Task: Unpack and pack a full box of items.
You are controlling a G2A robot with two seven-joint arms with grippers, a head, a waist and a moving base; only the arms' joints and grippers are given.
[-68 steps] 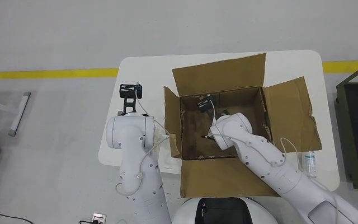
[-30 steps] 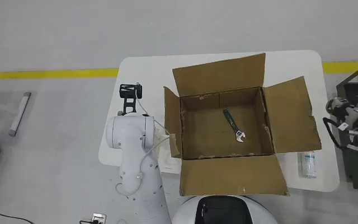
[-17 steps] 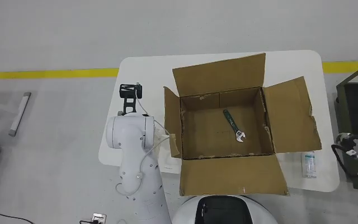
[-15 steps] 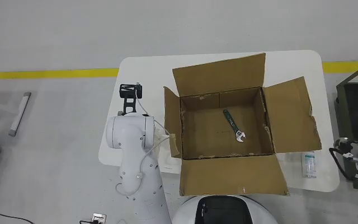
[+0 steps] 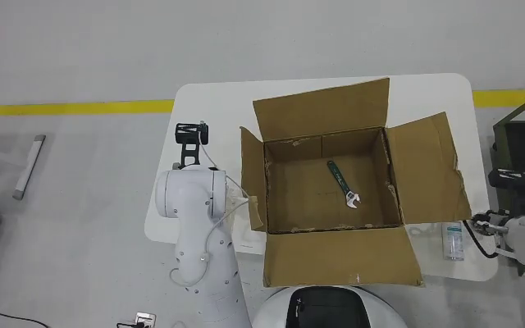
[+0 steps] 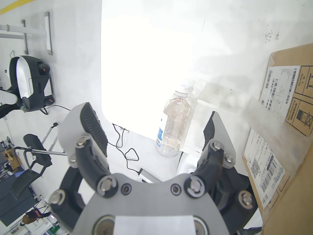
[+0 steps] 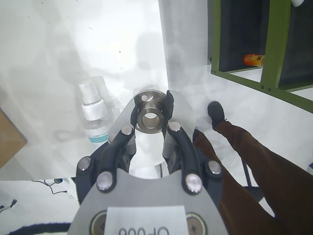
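Observation:
The open cardboard box (image 5: 426, 168) sits in the middle of the white table (image 5: 213, 102), and a green-handled wrench (image 5: 343, 184) lies on its floor. My right gripper (image 7: 151, 110) is shut on a steel ring-shaped part (image 7: 149, 119), held over the table's right edge close to a clear spray bottle (image 7: 94, 113). In the top view that arm (image 5: 504, 230) is at the table's right front corner, by the spray bottle (image 5: 454, 240). My left gripper (image 6: 149, 113) stands open and holds nothing, above a clear water bottle (image 6: 173, 128) lying by the table's edge, left of the box.
A green-framed rack (image 7: 269, 50) stands on the floor just right of the table, with an orange can (image 7: 254, 59) inside. A person's leg and shoe (image 7: 217, 113) are on the floor near my right gripper. The box flaps (image 5: 340, 256) spread outwards on all sides.
My right arm has come out of the box and swung to the table's right front corner with the steel part. The wrench in the box is now uncovered. The left arm has not moved.

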